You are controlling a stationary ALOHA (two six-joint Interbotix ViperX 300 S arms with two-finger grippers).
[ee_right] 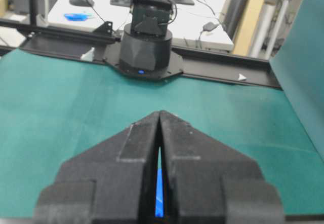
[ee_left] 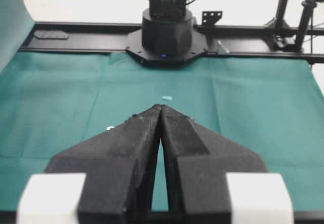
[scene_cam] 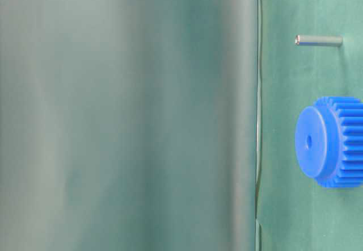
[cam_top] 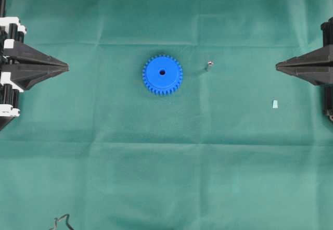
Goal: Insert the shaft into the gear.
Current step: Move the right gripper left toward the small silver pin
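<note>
The shaft (cam_top: 209,64) stood upright on the green cloth (cam_top: 166,178), just to the right of the gear (cam_top: 162,74) in the overhead view and apart from it. The gear lay flat near the table's centre, hub and centre hole facing up. A small pale scrap (cam_top: 274,103) lay farther right. The left gripper (cam_top: 66,67) and right gripper (cam_top: 277,67) waited at opposite edges, both clenched with nothing in them, well apart from both parts.

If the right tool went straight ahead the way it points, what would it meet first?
Can't tell whether it would be the shaft, standing upright on the cloth between the shut right tool and the gear. Height is unclear, so the tool might pass over it.
</note>
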